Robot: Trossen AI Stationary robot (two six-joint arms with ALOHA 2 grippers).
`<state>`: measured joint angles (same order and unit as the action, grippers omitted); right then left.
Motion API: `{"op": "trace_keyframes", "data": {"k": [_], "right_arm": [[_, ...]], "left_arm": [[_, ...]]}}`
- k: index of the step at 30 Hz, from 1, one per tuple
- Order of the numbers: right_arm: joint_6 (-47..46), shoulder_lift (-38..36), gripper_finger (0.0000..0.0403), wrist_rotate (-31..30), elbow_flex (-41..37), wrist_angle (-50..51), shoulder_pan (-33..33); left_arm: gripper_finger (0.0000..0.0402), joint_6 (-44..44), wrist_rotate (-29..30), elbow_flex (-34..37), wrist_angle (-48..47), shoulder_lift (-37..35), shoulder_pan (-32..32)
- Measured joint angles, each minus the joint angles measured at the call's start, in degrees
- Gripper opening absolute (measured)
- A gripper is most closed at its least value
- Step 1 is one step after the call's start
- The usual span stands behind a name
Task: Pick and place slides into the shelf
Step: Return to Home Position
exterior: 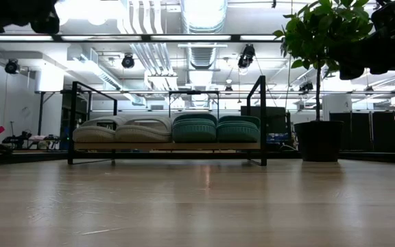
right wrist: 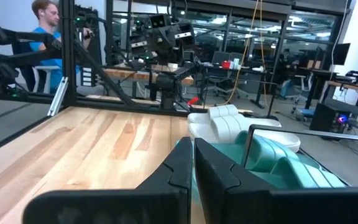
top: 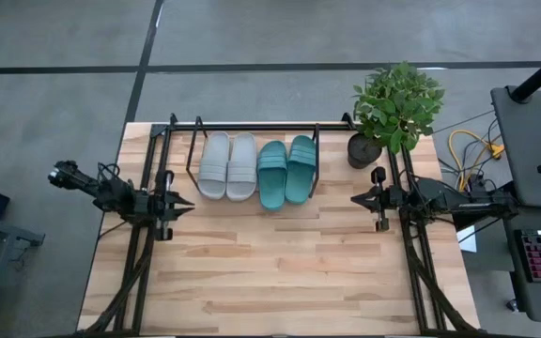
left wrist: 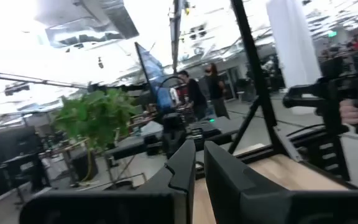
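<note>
The shelf stands at the table's far middle. On it lie the slides, side by side with soles down: a light grey pair on the left, a teal green pair on the right. The low view shows them in a row, grey and teal, on the shelf's wood base. My left gripper hovers shut at the table's left side, pointing toward the middle. My right gripper hovers shut at the right side, facing it. Neither holds anything. The right wrist view shows the teal slides close by.
A potted plant stands at the table's far right corner, next to the shelf's right end. Bare wood tabletop spreads between the arms and toward the near edge. Beyond the table a person in blue and other people show.
</note>
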<state>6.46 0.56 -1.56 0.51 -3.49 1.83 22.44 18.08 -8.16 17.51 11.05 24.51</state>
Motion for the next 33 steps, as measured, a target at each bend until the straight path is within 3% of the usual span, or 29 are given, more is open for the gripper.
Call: {"op": "trace_keyframes", "data": {"k": [7, 12, 18, 23, 33], "right_arm": [[-0.6, 0.0, 0.0008, 0.0, 0.0, 0.0, 0.0], [-0.4, 0.0, 0.0008, 0.0, 0.0, 0.0, 0.0], [0.6, 0.0, 0.0008, 0.0, 0.0, 0.0, 0.0], [0.5, 0.0, 0.0008, 0.0, 0.1, 0.0, 0.0], [-0.7, 0.0, 0.0008, 0.0, 0.1, 0.3, 0.0]], "left_arm": [[0.0019, -3.0, -4.2, 1.9, 1.9, 1.7, -9.9], [0.0019, -6.8, -13.8, 2.0, 2.0, 4.2, -17.0], [0.0019, -9.8, -14.6, 2.1, 2.6, 8.4, -22.9], [0.0019, -10.1, -14.6, 2.1, -0.7, 8.6, -24.2], [0.0019, -12.1, -14.5, 1.9, -11.8, -0.1, -24.0]]}}
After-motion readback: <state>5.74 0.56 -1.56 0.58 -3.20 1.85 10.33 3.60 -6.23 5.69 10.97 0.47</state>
